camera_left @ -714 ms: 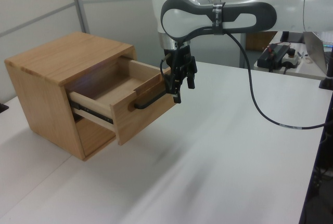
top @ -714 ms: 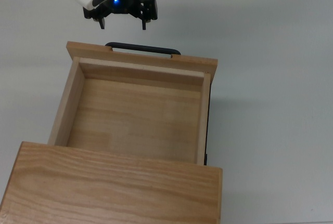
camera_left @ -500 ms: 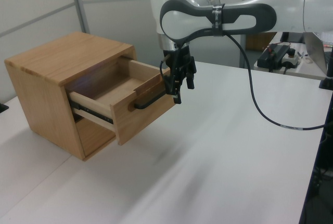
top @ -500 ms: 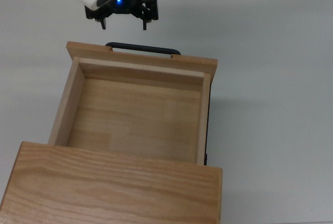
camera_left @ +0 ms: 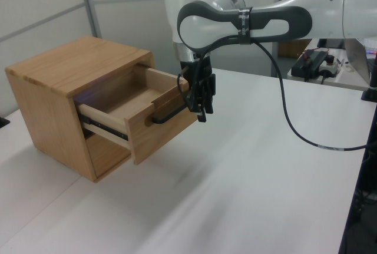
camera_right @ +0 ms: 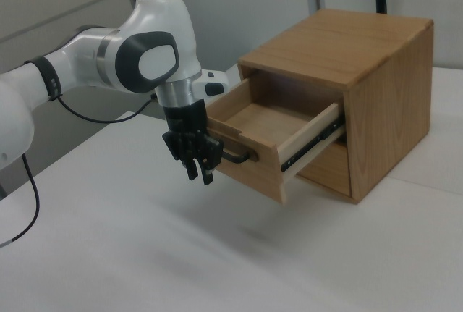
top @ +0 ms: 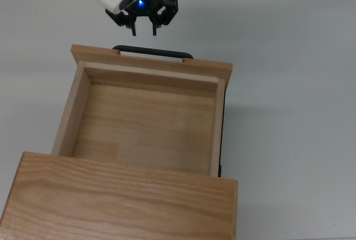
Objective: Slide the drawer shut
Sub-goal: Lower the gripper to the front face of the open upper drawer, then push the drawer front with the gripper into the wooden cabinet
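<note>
My gripper [top: 143, 30]: it hangs just in front of the drawer's front panel, level with the handle and near the handle's middle. The fingers stand a small gap apart, tips pointing down, clamped on nothing.
Handle [top: 153, 52]: a thin black metal bar standing off the front panel. It looks rigid and smooth, so I judge it a poor thing to push on; my fingers could slide off it.
Drawer [top: 146, 120]: a light wooden tray, empty inside, pulled well out of the cabinet and riding on dark side rails [camera_right: 315, 138]. I judge it stiff, fairly light and easy to slide, with no need to grasp it at all.
Where to press: the flat front panel [camera_left: 168, 133], near its middle, so that the tray runs straight and does not bind on the rails.
Cabinet [camera_left: 65, 68]: the oak box behind, sitting on the white table [top: 289, 84]. It could shift if I shove hard.
Change from earlier: my fingers have drawn closer together and my wrist has turned and moved toward the top view's right. The drawer has not moved.
</note>
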Controlling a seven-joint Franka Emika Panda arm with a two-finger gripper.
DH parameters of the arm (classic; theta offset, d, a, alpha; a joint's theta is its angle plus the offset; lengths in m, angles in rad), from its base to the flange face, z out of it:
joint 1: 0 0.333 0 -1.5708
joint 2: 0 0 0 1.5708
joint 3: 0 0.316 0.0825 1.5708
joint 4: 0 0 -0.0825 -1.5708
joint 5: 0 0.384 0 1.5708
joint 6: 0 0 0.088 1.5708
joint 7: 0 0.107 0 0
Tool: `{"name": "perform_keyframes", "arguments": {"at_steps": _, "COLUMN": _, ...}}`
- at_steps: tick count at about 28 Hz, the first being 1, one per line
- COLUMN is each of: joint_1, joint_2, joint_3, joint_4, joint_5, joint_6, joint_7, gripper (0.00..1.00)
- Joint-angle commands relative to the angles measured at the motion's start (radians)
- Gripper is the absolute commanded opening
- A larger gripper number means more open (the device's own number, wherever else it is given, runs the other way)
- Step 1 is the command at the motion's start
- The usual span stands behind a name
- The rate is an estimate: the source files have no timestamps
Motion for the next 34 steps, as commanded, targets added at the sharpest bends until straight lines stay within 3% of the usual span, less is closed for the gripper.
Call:
{"name": "perform_keyframes", "arguments": {"at_steps": 1, "joint_1": 0.011, "joint_2": 0.012, "joint_3": 0.010, "joint_4": 0.001, "joint_5": 0.021, "joint_6": -0.016, "joint_7": 0.005, "gripper": 0.00}}
{"name": "perform_keyframes", "arguments": {"at_steps": 13, "joint_1": 0.011, "joint_2": 0.069, "joint_3": 0.016, "joint_4": 0.001, "joint_5": 0.029, "joint_6": 0.084, "joint_7": 0.020, "gripper": 0.00}}
{"name": "perform_keyframes", "arguments": {"at_steps": 20, "joint_1": 0.009, "joint_2": 0.095, "joint_3": 0.015, "joint_4": 0.002, "joint_5": 0.023, "joint_6": 0.201, "joint_7": 0.124, "gripper": 0.00}}
{"name": "perform_keyframes", "arguments": {"at_steps": 34, "joint_1": 0.001, "joint_2": 0.150, "joint_3": 0.004, "joint_4": 0.030, "joint_5": 0.010, "joint_6": 0.372, "joint_7": 0.127, "gripper": 0.00}}
